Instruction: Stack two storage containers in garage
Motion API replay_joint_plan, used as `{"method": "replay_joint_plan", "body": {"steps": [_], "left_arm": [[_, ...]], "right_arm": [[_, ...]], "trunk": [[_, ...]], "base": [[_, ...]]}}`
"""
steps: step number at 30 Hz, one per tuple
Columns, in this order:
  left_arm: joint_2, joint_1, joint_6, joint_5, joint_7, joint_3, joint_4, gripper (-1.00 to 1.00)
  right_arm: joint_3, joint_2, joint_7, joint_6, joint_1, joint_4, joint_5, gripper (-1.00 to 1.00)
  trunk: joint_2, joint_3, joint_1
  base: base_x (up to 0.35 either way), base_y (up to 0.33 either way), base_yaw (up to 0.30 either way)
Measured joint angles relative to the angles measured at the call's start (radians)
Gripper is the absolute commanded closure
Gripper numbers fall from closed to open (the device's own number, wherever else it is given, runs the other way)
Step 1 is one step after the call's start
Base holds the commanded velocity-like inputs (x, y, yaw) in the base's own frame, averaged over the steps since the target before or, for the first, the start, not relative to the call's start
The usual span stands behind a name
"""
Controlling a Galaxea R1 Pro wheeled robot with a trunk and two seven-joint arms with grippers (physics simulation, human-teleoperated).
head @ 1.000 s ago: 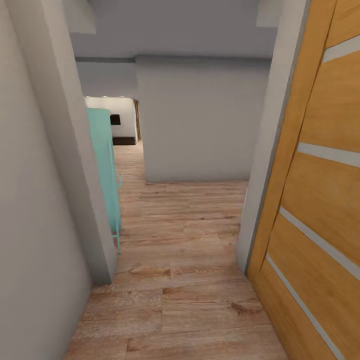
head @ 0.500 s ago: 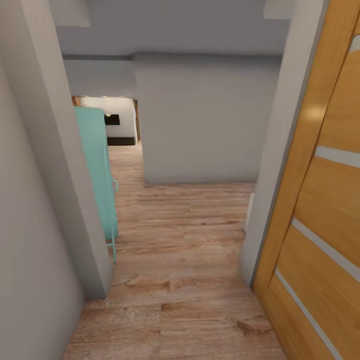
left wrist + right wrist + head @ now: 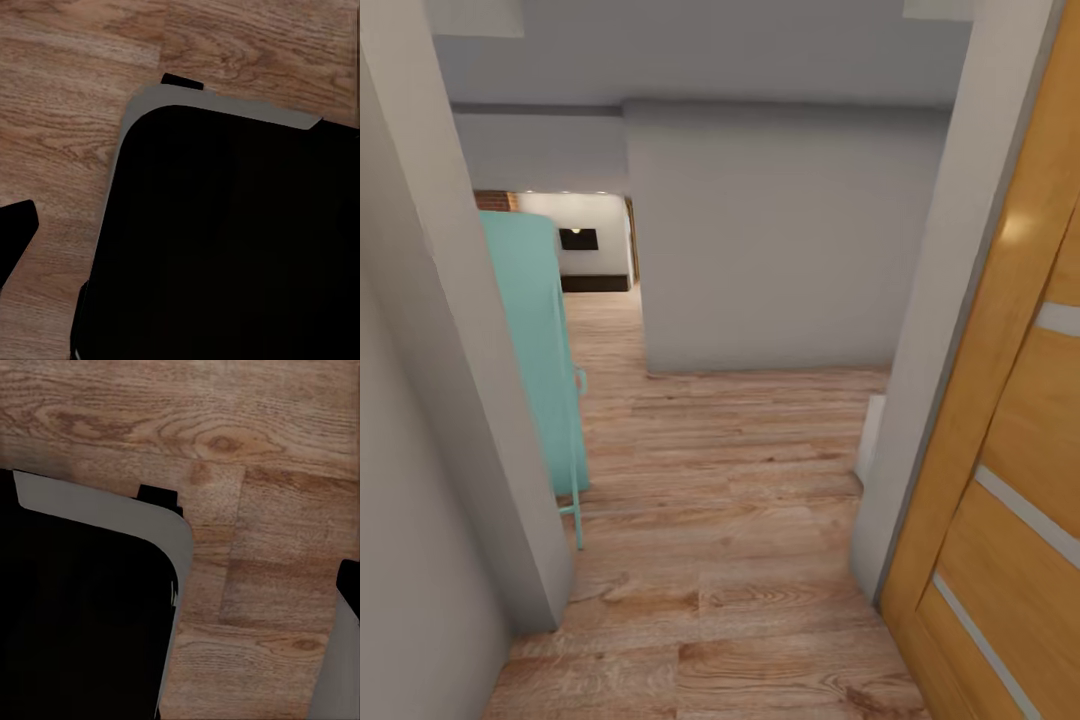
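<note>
Wood-plank hallway floor (image 3: 730, 560) (teal cabinet (image 3: 535, 350) left, wooden door (image 3: 1000, 450) right); gripper state unclear.

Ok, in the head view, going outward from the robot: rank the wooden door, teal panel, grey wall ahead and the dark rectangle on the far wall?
1. Wooden door: right edge, beside the robot.
2. Teal panel: left, past the doorway.
3. Grey wall: centre, across the hallway.
4. Dark rectangle: upper left, on the far white wall.
</note>
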Motion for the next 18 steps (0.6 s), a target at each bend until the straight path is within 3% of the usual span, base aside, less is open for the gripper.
{"method": "replay_joint_plan", "body": {"steps": [18], "left_arm": [[0.000,0.000,0.005,0.002,0.000,-0.003,0.003,-1.00]], "right_arm": [[0.005,0.002,-0.005,-0.002,0.000,0.000,0.001,-1.00]], "trunk": [[0.000,0.000,0.000]], "base": [[0.331,0.000,0.000]]}}
